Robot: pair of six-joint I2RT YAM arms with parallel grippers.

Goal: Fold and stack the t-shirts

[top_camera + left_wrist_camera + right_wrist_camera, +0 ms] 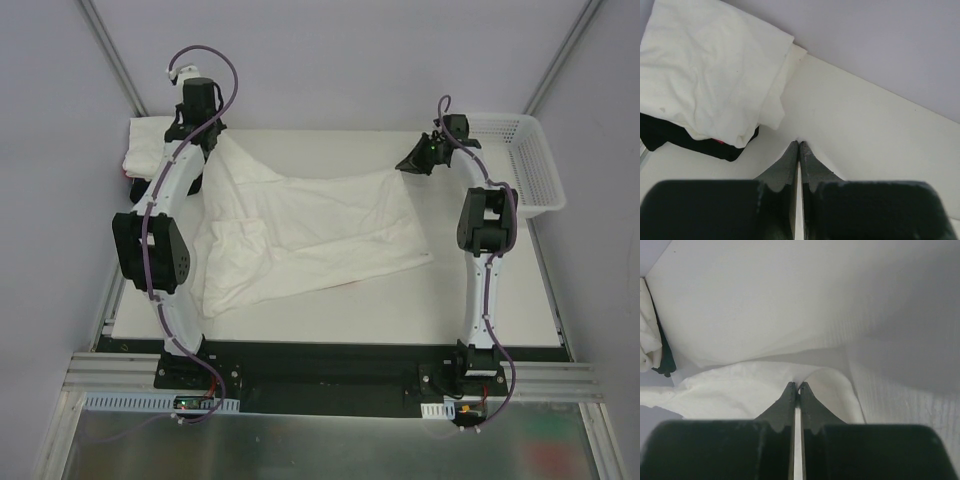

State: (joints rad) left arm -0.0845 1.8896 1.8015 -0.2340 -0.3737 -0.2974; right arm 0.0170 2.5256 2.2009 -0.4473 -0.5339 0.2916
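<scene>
T-shirt of plain white cloth, the white t-shirt point(310, 230) lies rumpled across the middle of a white table point(450, 300), seen from above. Its two far corners are each held by a robot gripper, and its far edge sags in a shallow curve between them. Its near part lies on the table in loose folds, with the near-left corner drooping toward the left arm.

The left gripper point(212, 140) is at the shirt's far-left corner. In the left wrist view its two dark fingers are pressed together, with a thin edge of white cloth pinched between them.

The right gripper point(408, 165) is at the shirt's far-right corner. In the right wrist view its fingers are likewise pressed together, nipping a small raised fold of the white cloth, which spreads away to the left and right below the tips.

A stack of folded shirts point(150, 148) sits at the far-left corner of the table, just beyond the left gripper. The left wrist view shows a white shirt on top, a black shirt point(670, 137) beneath it, and a sliver of red cloth point(717, 142) peeking out between them.

A white mesh basket point(535, 165) stands at the far-right edge of the table, behind the right arm, apart from the shirt.
</scene>
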